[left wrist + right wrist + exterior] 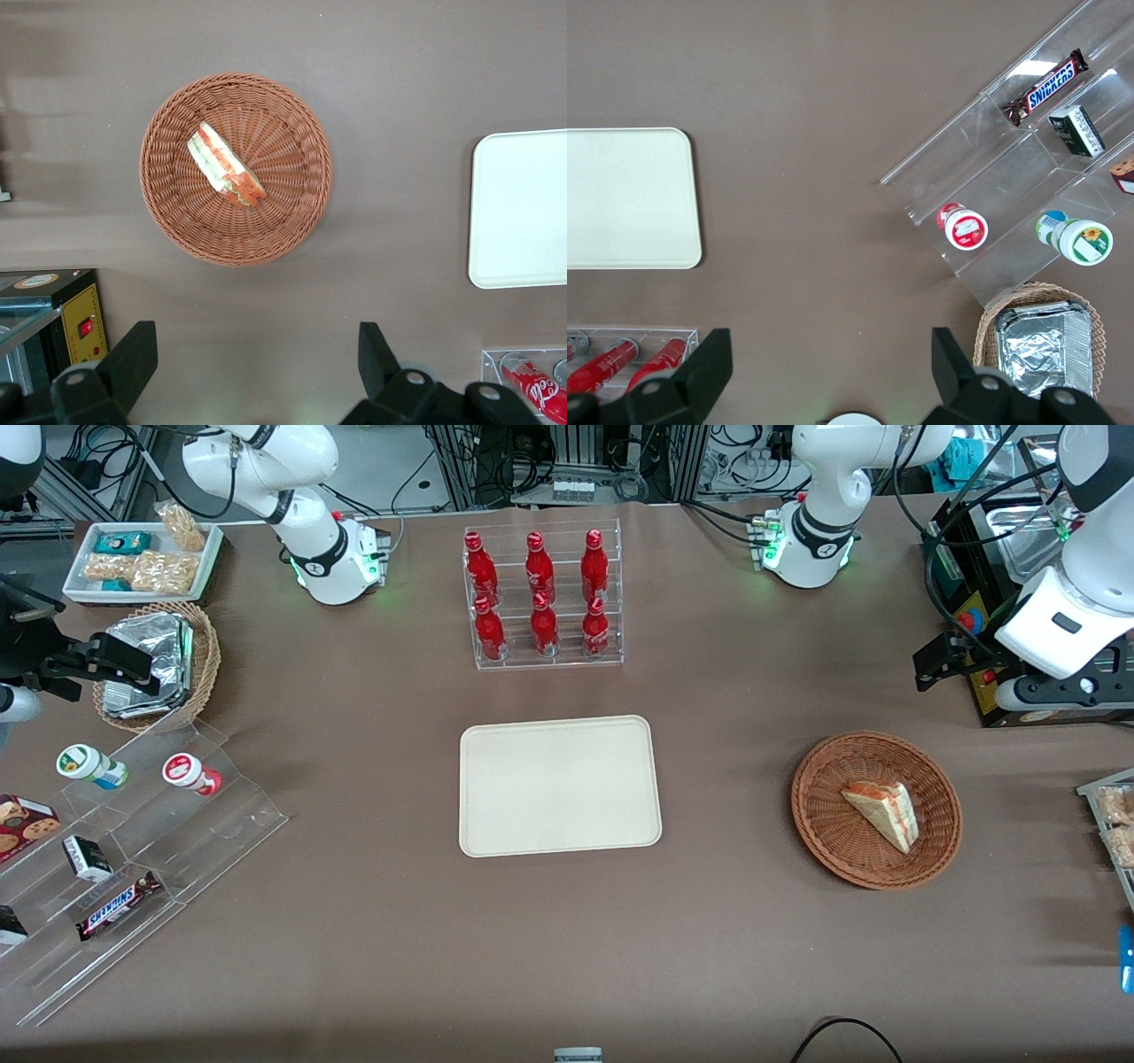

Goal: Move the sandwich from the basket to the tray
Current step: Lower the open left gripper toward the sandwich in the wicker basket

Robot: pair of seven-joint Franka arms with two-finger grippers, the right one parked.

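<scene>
The sandwich (pixel 881 810), a pale wedge with red-orange and green layers, lies in the round reddish-brown wicker basket (pixel 811 815) toward the working arm's end of the table. The cream tray (pixel 560 786) lies flat at the table's middle with nothing on it. My left gripper (pixel 930 666) hangs high above the table, farther from the front camera than the basket and apart from it. In the left wrist view its fingers stand wide apart with nothing between them (pixel 255 336); the sandwich (pixel 224 166), the basket (pixel 177 221) and the tray (pixel 523 208) show below.
A clear rack of red bottles (pixel 542 598) stands farther from the front camera than the tray. A black box with a red button (pixel 974 620) sits by my gripper. A tan basket of foil packets (pixel 159 664), a white snack dish (pixel 142 558) and acrylic shelves (pixel 133 841) lie toward the parked arm's end.
</scene>
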